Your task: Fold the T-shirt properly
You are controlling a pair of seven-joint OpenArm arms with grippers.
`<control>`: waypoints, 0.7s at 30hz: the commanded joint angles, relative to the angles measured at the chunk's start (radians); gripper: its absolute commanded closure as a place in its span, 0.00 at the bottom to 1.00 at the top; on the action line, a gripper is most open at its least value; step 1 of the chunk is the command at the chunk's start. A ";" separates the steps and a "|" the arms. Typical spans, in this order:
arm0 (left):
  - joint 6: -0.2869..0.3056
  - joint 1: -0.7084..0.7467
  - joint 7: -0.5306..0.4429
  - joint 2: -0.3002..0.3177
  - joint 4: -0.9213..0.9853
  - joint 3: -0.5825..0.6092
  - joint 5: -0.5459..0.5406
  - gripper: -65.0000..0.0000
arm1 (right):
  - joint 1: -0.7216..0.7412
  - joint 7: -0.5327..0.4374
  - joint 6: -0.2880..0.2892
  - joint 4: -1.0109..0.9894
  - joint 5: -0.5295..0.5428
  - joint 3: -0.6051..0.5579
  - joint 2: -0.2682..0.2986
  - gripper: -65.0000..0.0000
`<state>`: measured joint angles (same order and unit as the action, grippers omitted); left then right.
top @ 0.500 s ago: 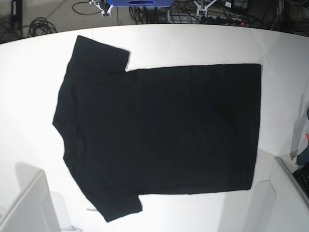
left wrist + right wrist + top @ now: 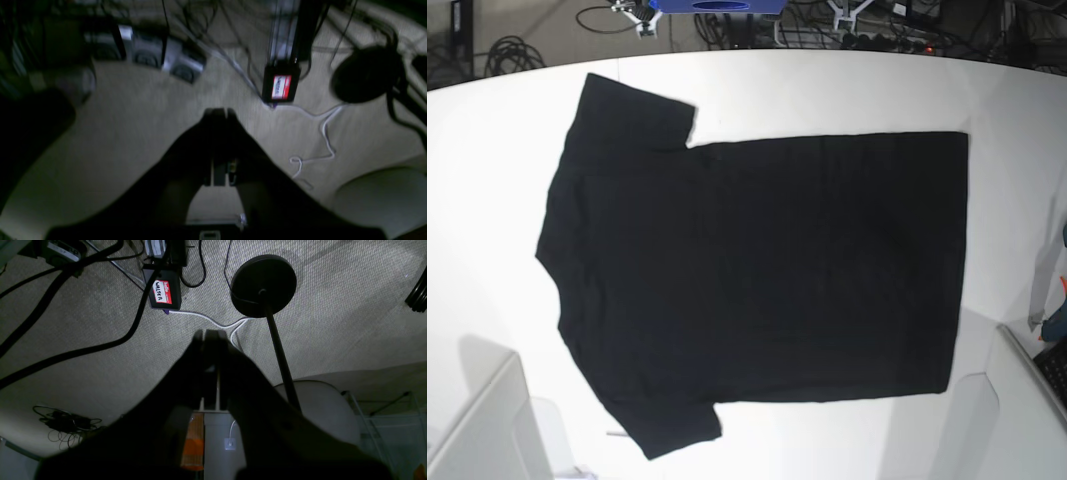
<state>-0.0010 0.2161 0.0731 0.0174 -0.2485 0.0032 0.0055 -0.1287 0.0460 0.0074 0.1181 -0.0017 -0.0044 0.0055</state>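
Note:
The black T-shirt (image 2: 757,270) lies flat and spread out on the white table (image 2: 827,95) in the base view, plain side up, collar end to the left and hem to the right. No print shows. Neither gripper shows in the base view. In the left wrist view my left gripper (image 2: 219,111) is shut and empty, over carpet floor away from the shirt. In the right wrist view my right gripper (image 2: 210,333) is shut and empty, also over the floor. The shirt shows in neither wrist view.
Grey arm parts sit at the base view's lower left (image 2: 482,430) and lower right (image 2: 1027,385) corners. Cables and a blue box (image 2: 717,6) lie beyond the table's far edge. A black lamp base (image 2: 263,285) and a labelled black box (image 2: 162,291) stand on the carpet.

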 commanded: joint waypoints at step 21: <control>-0.004 0.030 -0.060 0.000 -0.004 -0.007 -0.005 1.00 | -0.009 0.004 -0.008 0.001 -0.004 -0.001 0.003 1.00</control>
<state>-0.0010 0.2367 0.0124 0.0174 -0.2497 -0.0055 0.0013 -0.1303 0.0460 0.0074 0.1181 -0.0017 -0.0044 0.0051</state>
